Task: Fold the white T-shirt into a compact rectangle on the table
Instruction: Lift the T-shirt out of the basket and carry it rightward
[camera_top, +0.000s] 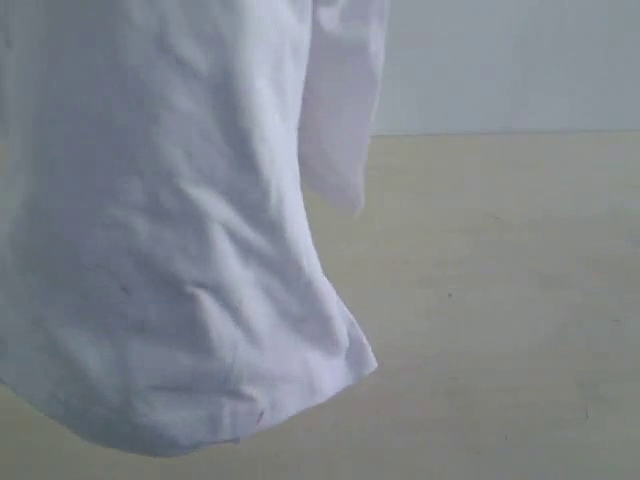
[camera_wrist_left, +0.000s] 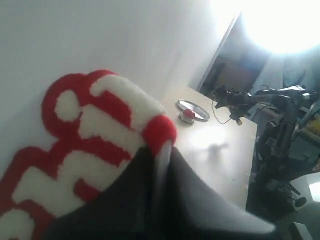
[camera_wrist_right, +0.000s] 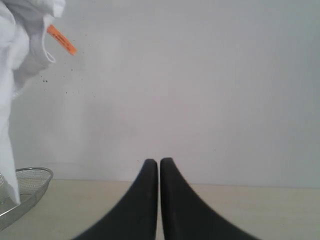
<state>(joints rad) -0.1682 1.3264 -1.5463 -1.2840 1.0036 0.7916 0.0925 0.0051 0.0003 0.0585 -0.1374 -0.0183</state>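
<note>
The left gripper (camera_wrist_left: 161, 150) was clamped on the shirt (camera_top: 160, 230), with the red lettering (camera_wrist_left: 100, 125) bunched against its fingertips, and the cloth hung below it over the table (camera_top: 500, 300). The right gripper (camera_wrist_right: 159, 162) was pressed together on nothing, with the shirt's orange tag (camera_wrist_right: 62, 40) off to one side, apart.

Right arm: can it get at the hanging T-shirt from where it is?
Probably yes. The white T-shirt hangs off to one side of the right gripper, with nothing seen between them; the wire mesh bowl sits near the cloth. Jaws are shut and empty, so they must open first.
</note>
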